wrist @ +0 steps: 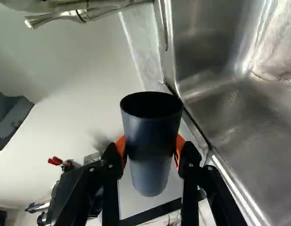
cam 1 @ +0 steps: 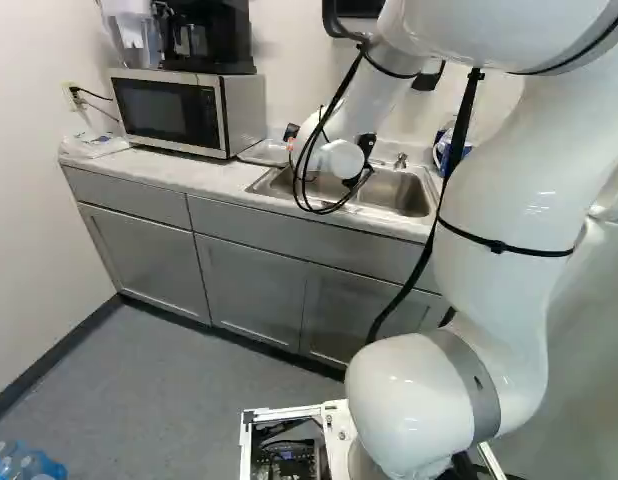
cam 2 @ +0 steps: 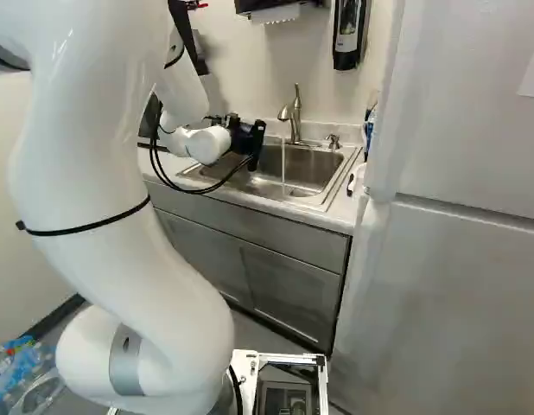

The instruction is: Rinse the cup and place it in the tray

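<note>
Over the left part of the steel sink [cam 2: 323, 206] hangs my gripper [cam 2: 250, 143], seen in the right base view. In the wrist view the gripper [wrist: 150, 149] is shut on a dark grey-blue cup [wrist: 151, 127], with an orange pad against each side. The cup's dark mouth is tipped toward the wrist camera, and its inside is too dark to make out. A thin stream of water [cam 2: 283, 160] runs from the faucet [cam 2: 295, 114], to the right of the gripper in the right base view. A light tray [cam 1: 265, 152] lies on the counter between microwave and sink.
The microwave [cam 1: 174, 112] stands on the counter [cam 1: 164, 172], with a coffee maker [cam 1: 204, 38] on top. Right of the sink rises the white fridge [cam 2: 474, 259]. A soap dispenser [cam 2: 348, 33] hangs on the wall. Grey cabinets [cam 1: 251, 285] front the counter; bottles [cam 1: 24, 462] stand at the floor's left.
</note>
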`<state>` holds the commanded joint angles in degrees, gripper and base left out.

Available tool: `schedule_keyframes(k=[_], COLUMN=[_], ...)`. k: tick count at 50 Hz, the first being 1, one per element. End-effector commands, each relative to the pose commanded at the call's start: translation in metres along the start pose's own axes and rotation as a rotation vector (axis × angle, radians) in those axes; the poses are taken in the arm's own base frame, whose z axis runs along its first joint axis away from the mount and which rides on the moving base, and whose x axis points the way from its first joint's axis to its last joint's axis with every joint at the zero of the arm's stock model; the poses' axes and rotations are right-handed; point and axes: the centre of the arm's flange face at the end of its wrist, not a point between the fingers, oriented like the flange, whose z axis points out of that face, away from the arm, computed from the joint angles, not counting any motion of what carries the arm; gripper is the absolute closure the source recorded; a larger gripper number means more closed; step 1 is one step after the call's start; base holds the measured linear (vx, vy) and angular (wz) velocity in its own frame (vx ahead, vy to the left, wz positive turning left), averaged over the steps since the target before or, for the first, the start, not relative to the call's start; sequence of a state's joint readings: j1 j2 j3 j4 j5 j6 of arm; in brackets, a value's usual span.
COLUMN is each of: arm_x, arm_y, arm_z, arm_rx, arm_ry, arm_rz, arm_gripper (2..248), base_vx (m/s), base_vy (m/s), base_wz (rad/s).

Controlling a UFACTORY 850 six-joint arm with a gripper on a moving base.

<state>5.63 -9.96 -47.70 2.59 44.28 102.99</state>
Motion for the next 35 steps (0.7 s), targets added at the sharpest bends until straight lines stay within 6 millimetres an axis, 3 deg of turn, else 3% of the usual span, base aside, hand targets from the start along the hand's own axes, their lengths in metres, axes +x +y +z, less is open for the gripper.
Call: schedule_keyframes(k=[35], arm_x=[0.0], arm_y=[0.0], arm_z=[0.0], arm_rx=[0.0], arm_ry=[0.0], arm_rz=[-0.368], arm_gripper=[130], base_vx=[0.0], base_vy=[0.0], base_wz=[0.0])
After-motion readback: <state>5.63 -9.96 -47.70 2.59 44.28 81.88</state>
